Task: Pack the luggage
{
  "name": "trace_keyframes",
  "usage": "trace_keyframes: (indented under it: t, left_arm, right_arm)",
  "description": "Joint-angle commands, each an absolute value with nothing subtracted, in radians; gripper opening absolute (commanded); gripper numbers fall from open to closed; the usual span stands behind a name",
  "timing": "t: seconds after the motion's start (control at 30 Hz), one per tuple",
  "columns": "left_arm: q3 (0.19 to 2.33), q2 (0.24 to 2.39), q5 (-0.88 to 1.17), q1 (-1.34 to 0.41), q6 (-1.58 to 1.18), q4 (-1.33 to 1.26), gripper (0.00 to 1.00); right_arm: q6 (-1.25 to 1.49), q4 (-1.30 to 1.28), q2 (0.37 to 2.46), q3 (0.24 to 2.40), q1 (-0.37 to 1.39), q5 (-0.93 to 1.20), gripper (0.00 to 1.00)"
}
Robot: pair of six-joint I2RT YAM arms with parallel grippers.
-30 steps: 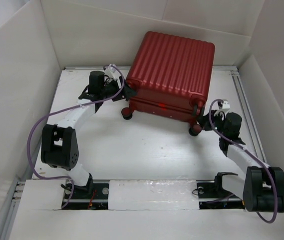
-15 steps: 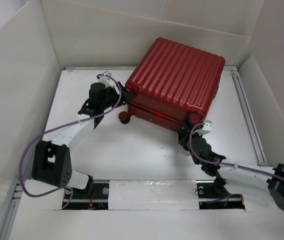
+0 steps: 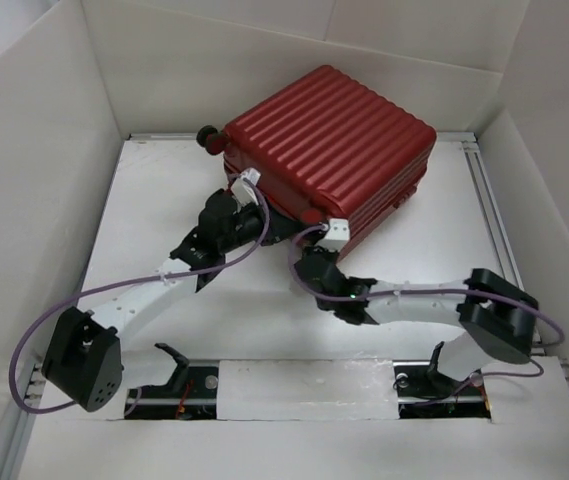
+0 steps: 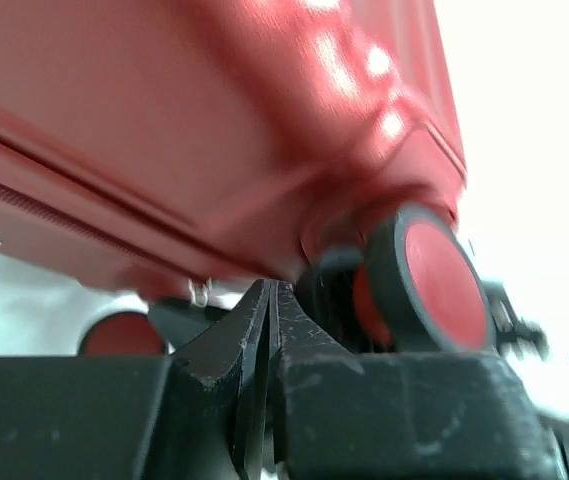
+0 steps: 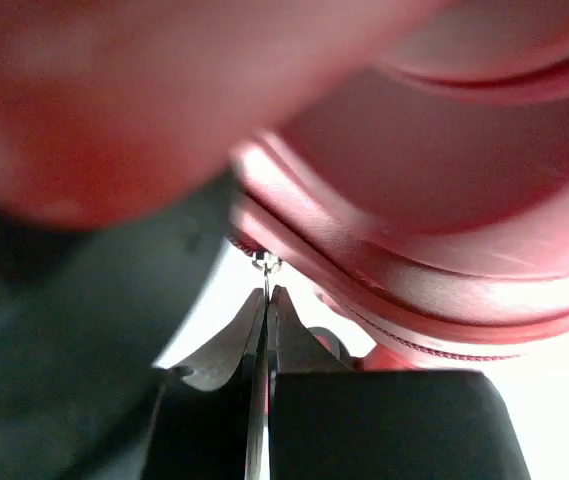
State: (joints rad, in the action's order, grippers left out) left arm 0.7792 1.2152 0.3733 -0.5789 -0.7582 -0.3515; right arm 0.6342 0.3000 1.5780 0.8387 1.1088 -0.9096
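Note:
The luggage [image 3: 334,140] is a red ribbed suitcase lying closed and turned at an angle at the back of the table, one dark wheel [image 3: 207,135] at its far left corner. My left gripper [image 3: 267,222] is shut at the case's near edge. In the left wrist view its tips [image 4: 269,287] sit under the red shell [image 4: 214,130], beside a red-hubbed wheel [image 4: 429,275]. My right gripper [image 3: 302,245] is just to the right at the same edge. In the right wrist view it [image 5: 267,292] is shut on a thin metal zipper pull [image 5: 264,263] hanging from the seam [image 5: 414,290].
White walls [image 3: 34,180] box in the table on three sides. A metal rail [image 3: 491,200] runs along the right side. My left elbow [image 3: 84,355] and right elbow [image 3: 499,310] stand low near the front, with purple cables looping off both arms.
The suitcase has swung clockwise, its wheels now toward the far left. Both arms have moved inward under its near edge, and the left gripper has shut.

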Motion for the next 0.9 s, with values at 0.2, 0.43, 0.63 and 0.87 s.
trace_keyframes:
  t: [0.2,0.43,0.63,0.87]
  left_arm:
    - [0.797,1.085,0.582,-0.657,-0.799,-0.434,0.0]
    - [0.932,1.083,0.491,-0.751,-0.718,-0.267,0.59]
    - [1.045,1.135,0.213,-0.93,-0.611,-0.101,0.62]
    - [1.035,1.117,0.277,-0.807,-0.635,-0.057,0.76]
  right_arm:
    - [0.726,0.31,0.9,0.327,0.82,-0.571,0.0]
    - [0.701,0.083,0.522,0.247,0.681,-0.326,0.63]
    - [0.68,-0.178,0.489,0.373,0.738,-0.294,1.0]
    - [0.545,-0.005,0.61,0.393,0.888,-0.278,1.0]
